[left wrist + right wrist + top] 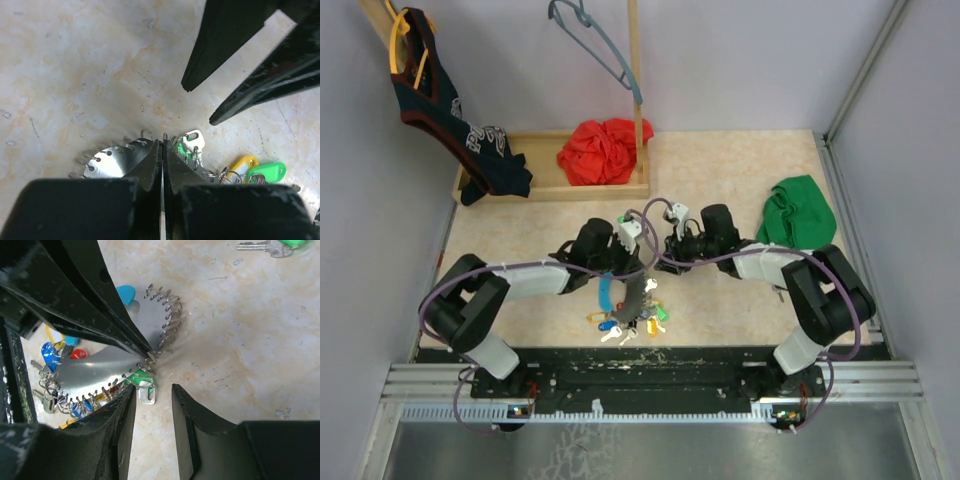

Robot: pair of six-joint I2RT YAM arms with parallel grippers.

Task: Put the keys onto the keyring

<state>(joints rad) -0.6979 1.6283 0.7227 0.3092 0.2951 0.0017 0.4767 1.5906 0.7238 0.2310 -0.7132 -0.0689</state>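
Observation:
The keyring [102, 367] is a grey hoop with a light-blue section [606, 293] and small wire rings along its edge. It lies between the arms near the table's front. Keys [642, 320] with coloured heads cluster at it: blue [47, 351], red [77, 354], a yellow tag [242, 165] and a green tag [267, 171]. My left gripper [163, 142] is shut, with a thin wire ring at the hoop's edge pinched in its tips. My right gripper [152, 392] is open just beside that spot, close to a green-headed key [144, 385]. Its dark fingers [225, 45] show in the left wrist view.
A wooden tray [535, 185] at the back holds a red cloth [605, 150]. A green cloth [798, 212] lies at the right. A dark garment [450, 110] and a grey-blue hanger [600, 40] hang above. One loose key [260, 246] lies apart on the table.

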